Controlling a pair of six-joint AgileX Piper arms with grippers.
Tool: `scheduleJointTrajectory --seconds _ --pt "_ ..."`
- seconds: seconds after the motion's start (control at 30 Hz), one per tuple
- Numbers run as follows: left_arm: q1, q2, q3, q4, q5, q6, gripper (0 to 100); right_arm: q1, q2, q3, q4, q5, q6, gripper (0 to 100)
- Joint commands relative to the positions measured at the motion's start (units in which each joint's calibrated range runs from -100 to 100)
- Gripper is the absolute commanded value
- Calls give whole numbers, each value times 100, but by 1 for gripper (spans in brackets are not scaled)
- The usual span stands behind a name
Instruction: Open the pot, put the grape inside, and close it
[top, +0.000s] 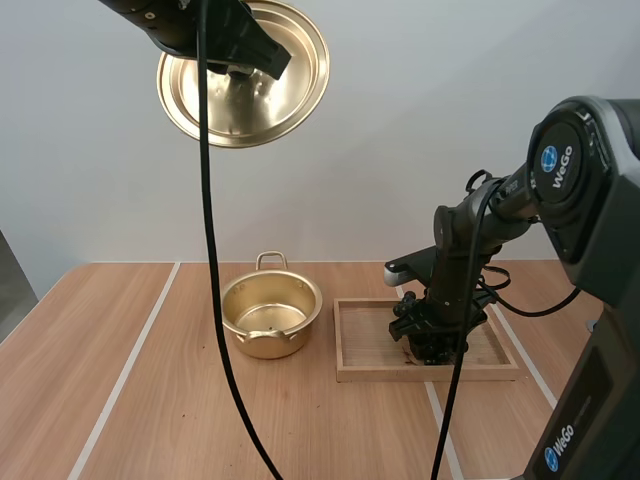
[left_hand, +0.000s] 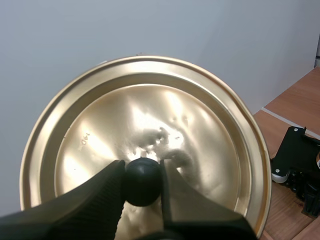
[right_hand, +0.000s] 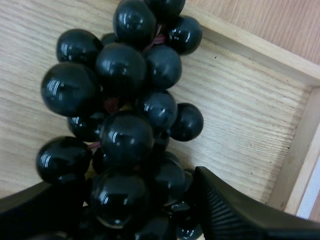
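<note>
Pot (top: 271, 318) open on surface (top: 150, 400), lid (top: 225, 105) way above it, left pincer (left_hand: 142, 172) clamped on knob (left_hand: 142, 186). Grapes (right_hand: 125, 115) in tray (right_hand: 240, 125) right of pot; right pincer (right_hand: 132, 202) spread wide, straddling them. Grab step, looks like: squeeze, lift, carry over pot.

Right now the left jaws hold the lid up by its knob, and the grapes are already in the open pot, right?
No: the grapes are in the wooden tray, not the pot; the right wrist view shows it. The lid is held by its knob.
</note>
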Motion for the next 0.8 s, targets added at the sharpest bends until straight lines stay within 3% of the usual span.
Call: scheduleJointTrajectory --seconds 0.0,0.17,0.23,0.3,0.33,0.77 --pt "-15 -55 -54 6 -131 -30 0 3 108 37 63 194 16 100" --pt "-15 -55 -54 6 -131 -30 0 3 108 37 63 254 16 99" --pt "-15 -55 -54 6 -131 -30 0 3 108 37 63 254 16 60" --pt "-15 -55 -54 6 -131 -30 0 3 108 37 74 293 24 14" --pt "-15 -55 -54 6 -131 -30 0 3 108 37 74 293 24 0" --pt "-15 -55 -54 6 -131 -30 0 3 -152 -215 74 577 35 0"
